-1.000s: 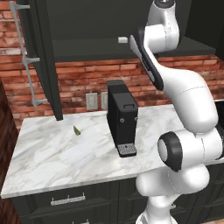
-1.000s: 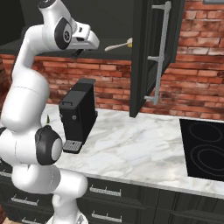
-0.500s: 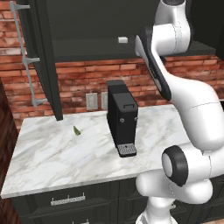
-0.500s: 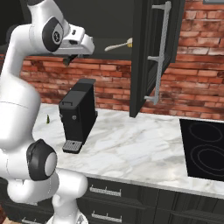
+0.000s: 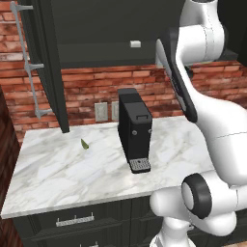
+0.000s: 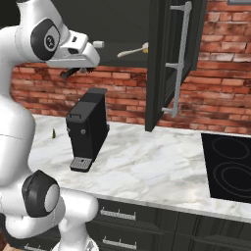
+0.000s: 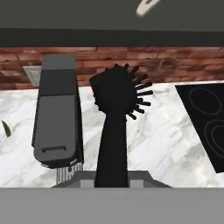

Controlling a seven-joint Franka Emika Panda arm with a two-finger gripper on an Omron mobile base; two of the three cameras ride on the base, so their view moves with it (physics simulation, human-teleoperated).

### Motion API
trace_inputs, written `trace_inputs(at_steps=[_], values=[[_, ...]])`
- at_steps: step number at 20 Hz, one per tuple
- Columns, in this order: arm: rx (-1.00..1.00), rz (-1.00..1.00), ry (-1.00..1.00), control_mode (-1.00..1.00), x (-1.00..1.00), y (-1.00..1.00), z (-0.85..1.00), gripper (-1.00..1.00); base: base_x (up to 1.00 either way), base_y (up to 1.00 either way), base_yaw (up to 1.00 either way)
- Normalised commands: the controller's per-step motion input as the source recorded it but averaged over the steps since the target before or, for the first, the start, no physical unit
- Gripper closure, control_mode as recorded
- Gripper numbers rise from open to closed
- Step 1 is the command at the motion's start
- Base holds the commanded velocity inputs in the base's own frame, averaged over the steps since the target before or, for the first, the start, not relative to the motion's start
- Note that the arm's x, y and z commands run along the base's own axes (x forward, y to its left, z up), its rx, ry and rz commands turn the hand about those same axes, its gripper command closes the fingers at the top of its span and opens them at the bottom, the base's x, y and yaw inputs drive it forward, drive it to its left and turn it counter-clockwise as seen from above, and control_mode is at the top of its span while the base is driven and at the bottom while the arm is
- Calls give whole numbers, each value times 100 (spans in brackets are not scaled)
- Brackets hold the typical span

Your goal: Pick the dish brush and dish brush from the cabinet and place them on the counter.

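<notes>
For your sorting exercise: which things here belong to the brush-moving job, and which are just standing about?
Job: black dish brush in the gripper; cream dish brush in the cabinet; counter.
Standing about: coffee machine, stove top, white block.

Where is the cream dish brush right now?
In the right base view, the cream dish brush lies on the open cabinet's shelf, above the black coffee machine and just left of the open cabinet door.

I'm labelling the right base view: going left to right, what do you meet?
Robot arm → black coffee machine → cream dish brush on the cabinet shelf → open cabinet door → black cooktop.
</notes>
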Motion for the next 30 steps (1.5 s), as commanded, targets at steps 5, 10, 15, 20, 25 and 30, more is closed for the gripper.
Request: trace_inputs(at_steps=[5, 10, 15, 20, 25, 30], values=[[0, 4, 2, -100, -53, -4, -26, 100, 0, 0, 0], [0, 6, 0, -100, -46, -8, -40, 100, 0, 0, 0], [0, 7, 0, -100, -33, -10, -49, 100, 0, 0, 0], [0, 7, 0, -100, -36, -14, -55, 100, 0, 0, 0], [0, 6, -1, -100, -29, -17, -51, 100, 0, 0, 0], [0, 4, -2, -100, -12, -17, -46, 100, 0, 0, 0]])
